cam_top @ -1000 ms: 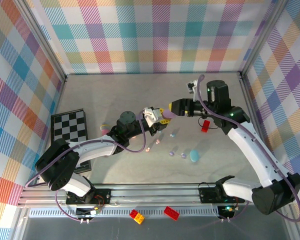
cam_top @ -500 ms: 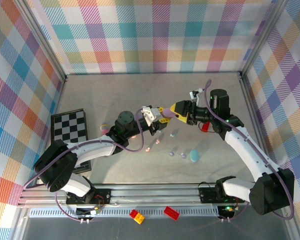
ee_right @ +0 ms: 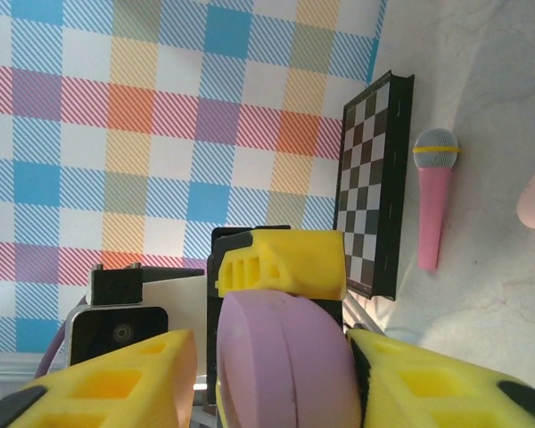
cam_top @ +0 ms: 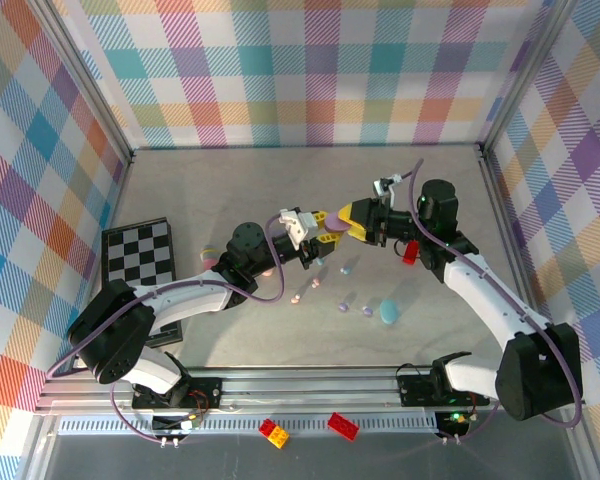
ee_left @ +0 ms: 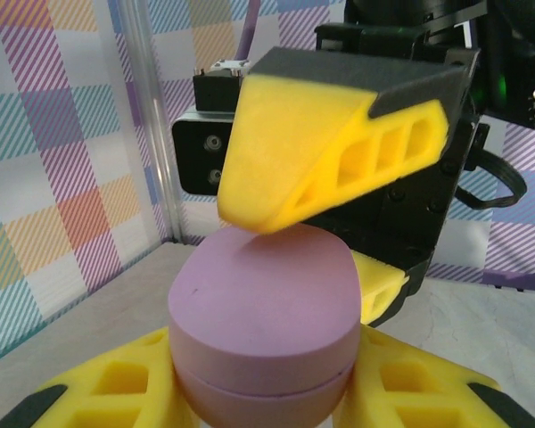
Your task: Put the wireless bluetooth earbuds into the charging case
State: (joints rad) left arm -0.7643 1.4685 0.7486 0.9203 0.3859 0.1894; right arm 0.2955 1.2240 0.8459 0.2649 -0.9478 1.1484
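grey table (cam_top: 280, 170) carries checkerboard (cam_top: 138, 250), teal case (cam_top: 389, 312), scattered earbuds (cam_top: 346, 301).

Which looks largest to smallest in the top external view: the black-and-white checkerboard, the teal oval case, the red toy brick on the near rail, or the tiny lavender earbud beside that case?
1. black-and-white checkerboard
2. teal oval case and red toy brick: they look about alike, so unranked
3. tiny lavender earbud

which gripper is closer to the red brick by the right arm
Right. The right gripper is just left of the red brick; the left gripper, holding the lavender case, is farther left.
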